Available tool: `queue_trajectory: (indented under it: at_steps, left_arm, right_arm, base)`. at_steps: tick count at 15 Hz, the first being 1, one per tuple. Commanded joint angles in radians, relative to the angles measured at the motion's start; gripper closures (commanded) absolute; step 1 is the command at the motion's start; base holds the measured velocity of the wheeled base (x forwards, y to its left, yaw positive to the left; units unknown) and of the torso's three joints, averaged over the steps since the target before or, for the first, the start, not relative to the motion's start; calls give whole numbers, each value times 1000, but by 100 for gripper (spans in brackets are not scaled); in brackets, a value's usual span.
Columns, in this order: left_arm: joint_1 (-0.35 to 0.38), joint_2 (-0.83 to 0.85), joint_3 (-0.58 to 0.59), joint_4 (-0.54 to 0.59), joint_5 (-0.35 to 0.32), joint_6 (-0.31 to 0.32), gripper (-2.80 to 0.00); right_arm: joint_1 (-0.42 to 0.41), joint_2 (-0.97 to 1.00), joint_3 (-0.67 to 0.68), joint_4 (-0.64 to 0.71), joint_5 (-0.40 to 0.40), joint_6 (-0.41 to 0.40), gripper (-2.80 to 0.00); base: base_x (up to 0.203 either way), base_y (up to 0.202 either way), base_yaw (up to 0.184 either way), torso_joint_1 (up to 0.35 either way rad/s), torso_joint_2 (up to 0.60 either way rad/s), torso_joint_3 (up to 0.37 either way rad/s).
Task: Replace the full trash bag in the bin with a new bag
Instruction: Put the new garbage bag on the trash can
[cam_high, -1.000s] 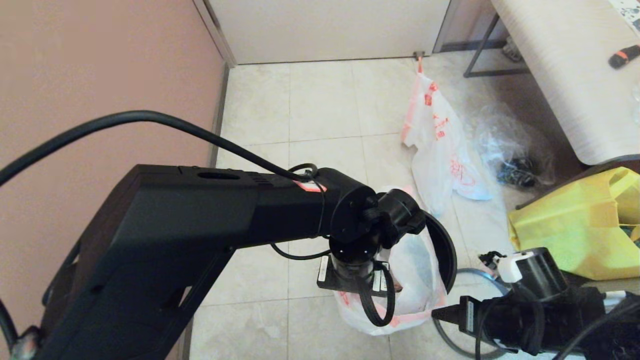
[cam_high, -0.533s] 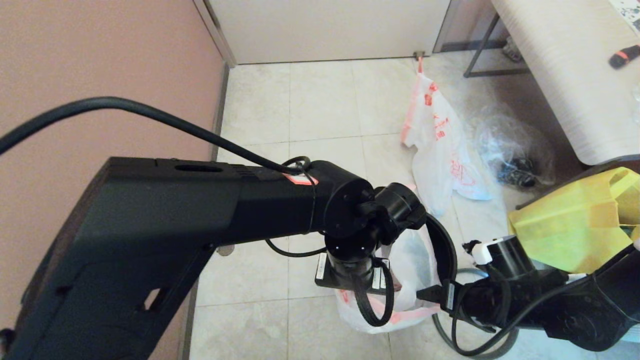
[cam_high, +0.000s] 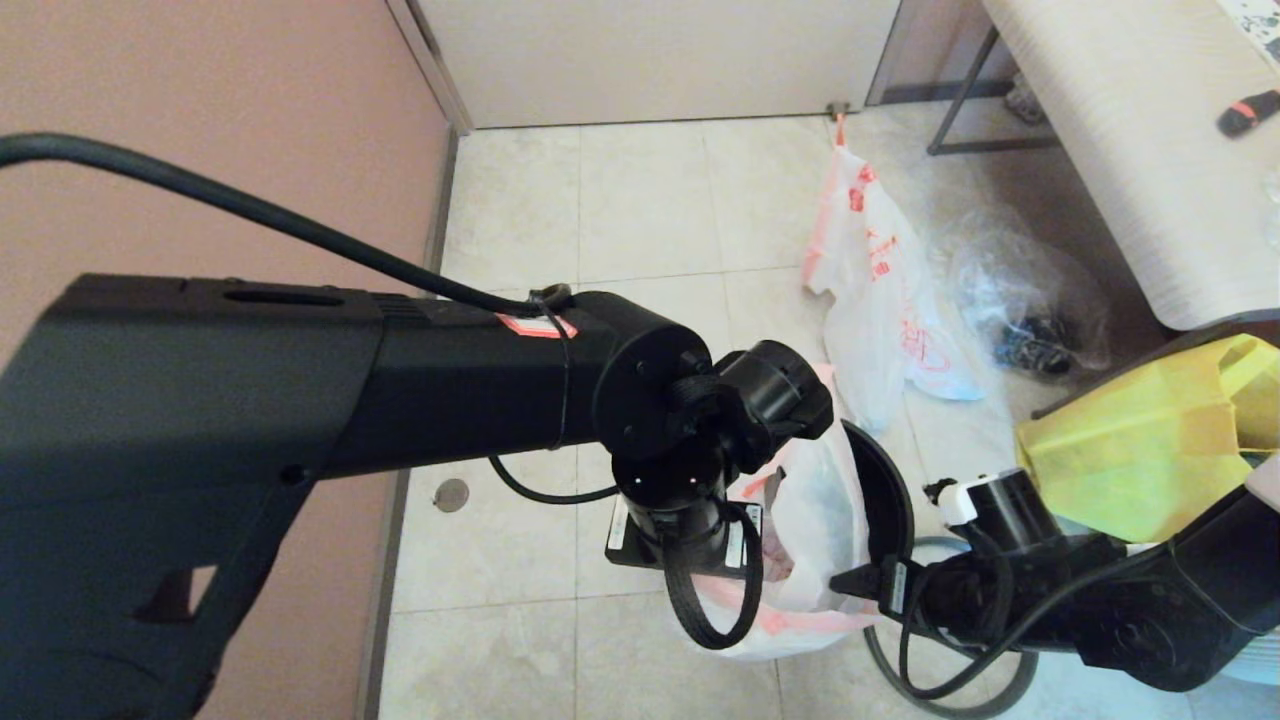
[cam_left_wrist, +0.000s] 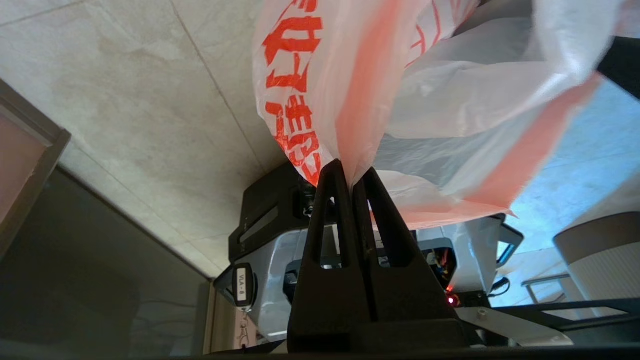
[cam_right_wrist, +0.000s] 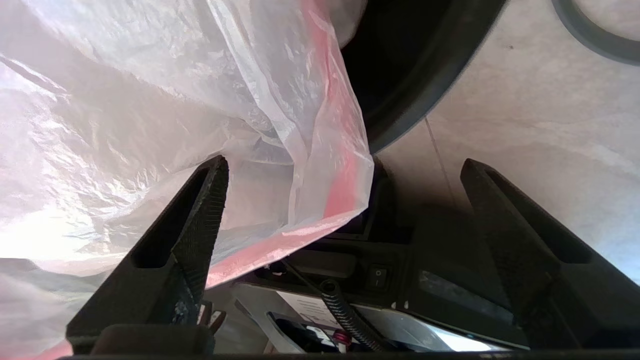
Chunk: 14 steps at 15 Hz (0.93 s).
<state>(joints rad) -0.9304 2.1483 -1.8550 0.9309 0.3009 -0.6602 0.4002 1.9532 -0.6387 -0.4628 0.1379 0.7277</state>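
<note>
The full trash bag (cam_high: 810, 520), white and translucent with an orange hem and red print, sticks out of the black bin (cam_high: 890, 500), which tilts its mouth toward me. My left gripper (cam_left_wrist: 352, 172) is shut on a pinch of the bag's hem (cam_left_wrist: 360, 100) and holds it up above the bin. My right gripper (cam_right_wrist: 344, 162) is open astride the bag's hem at its right edge, one finger (cam_right_wrist: 200, 220) against the plastic. The grey hoop (cam_right_wrist: 590, 37) lies on the floor beside the bin. The new bag (cam_high: 880, 300) lies flat on the tiles farther back.
A clear plastic bag (cam_high: 1030, 300) lies right of the new bag. A yellow tote (cam_high: 1150, 460) sits at the right, under a white table (cam_high: 1130, 150). The pink wall (cam_high: 200, 150) runs along the left, with a door (cam_high: 650, 50) at the back.
My left arm has shifted left and up, drawing the bag's hem with it. The right arm has come in from the right to the bag's right edge.
</note>
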Motion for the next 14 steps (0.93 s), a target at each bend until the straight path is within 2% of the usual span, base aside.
queue_trajectory:
  at_steps: [1,3,5,6,11,14]
  left_arm:
    - [5,-21,2,5,-1,-4,0]
    - [13,-48,3,7,-46,-4,0]
    - [24,-66,14,8,-61,-4,0]
    - [31,-84,29,8,-63,-4,0]
    - [74,-115,51,5,-82,-4,0]
    - [95,-96,43,-7,-94,-3,0]
  right_arm:
    - [9,5,-17,4,0,1,-280]
    - [16,8,-56,58,0,0,-280]
    - [19,0,-86,106,-1,-13,-280]
    - [19,-6,-99,115,-2,-18,0]
    - [55,-7,-110,129,-30,-22,0]
    - [10,-13,-110,140,-32,-22,0]
  base:
    - [0,0,0,0,0,0]
    - [0,0,0,0,0,0]
    - [0,0,0,0,0,0]
    - [0,0,0,0,0,0]
    - [0,0,0,0,0,0]
    - [0,0,0,0,0,0]
